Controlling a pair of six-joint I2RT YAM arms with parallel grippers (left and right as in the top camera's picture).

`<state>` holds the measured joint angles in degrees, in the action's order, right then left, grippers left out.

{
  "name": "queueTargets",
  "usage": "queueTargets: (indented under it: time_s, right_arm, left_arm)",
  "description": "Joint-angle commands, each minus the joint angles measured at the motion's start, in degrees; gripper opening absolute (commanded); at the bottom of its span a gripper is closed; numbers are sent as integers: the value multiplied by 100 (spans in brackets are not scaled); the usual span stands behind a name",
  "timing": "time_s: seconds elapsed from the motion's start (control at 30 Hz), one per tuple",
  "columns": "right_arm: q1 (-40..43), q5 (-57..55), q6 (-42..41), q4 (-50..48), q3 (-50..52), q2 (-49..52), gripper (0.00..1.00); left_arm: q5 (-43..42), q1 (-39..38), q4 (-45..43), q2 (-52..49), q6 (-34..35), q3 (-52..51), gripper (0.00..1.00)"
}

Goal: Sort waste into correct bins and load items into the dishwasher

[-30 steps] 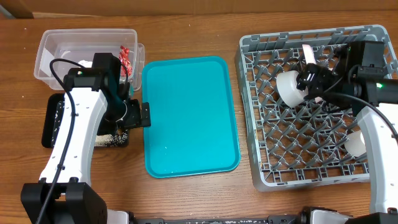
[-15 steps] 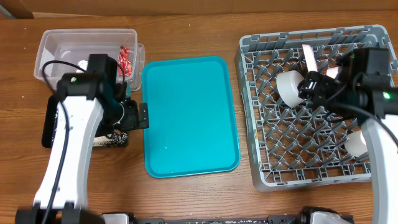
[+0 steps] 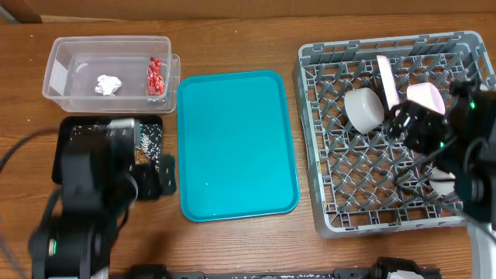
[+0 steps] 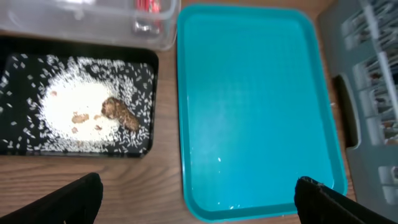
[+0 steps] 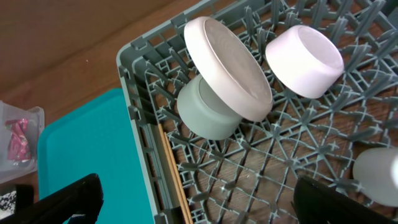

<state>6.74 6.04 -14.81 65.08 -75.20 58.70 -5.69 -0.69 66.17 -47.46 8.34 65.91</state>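
The clear tub (image 3: 68, 56) holds the white tissue (image 3: 108, 84) and the red wrapper (image 3: 155, 75). The black tray (image 4: 17, 51) holds rice (image 4: 62, 109) and the brown scrap (image 4: 121, 113). The grey rack (image 3: 372, 225) holds a white bowl (image 5: 208, 118), the plate (image 5: 227, 65) on edge, a pink bowl (image 5: 305, 53) upside down and a cup (image 5: 376, 174). Chopsticks (image 5: 174, 180) lie along the rack's left wall. My left gripper (image 4: 199, 202) is open and empty above the black tray. My right gripper (image 5: 199, 205) is open and empty above the rack.
The teal tray (image 3: 236, 143) lies bare between the bins and the rack. My left arm (image 3: 85, 209) is blurred at the front left, over the black tray (image 3: 74, 128). My right arm (image 3: 457, 147) hangs over the rack's right half.
My left arm has risen and turned. My right arm has moved to the front and to the right, away from the white bowl. Both grippers stay open.
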Motion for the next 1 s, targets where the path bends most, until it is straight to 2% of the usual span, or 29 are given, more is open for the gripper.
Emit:
queueTargets:
  time_s: [0.0,0.23,0.57,0.97]
  right_arm:
    - [2,-66,-22,-2,437,-483,100]
    - [2,-57,-326,17,1425,-1370,100]
    - [2,2,-321,422,1458,-1399,100]
    - [2,114,-297,308,1458,-1399,100]
  left_arm:
    - [76,28,-42,439,-149,-149,100]
    - [81,28,31,601,-153,-151,100]
    - [81,28,129,586,-151,-153,100]
    - [79,28,129,586,-151,-153,100]
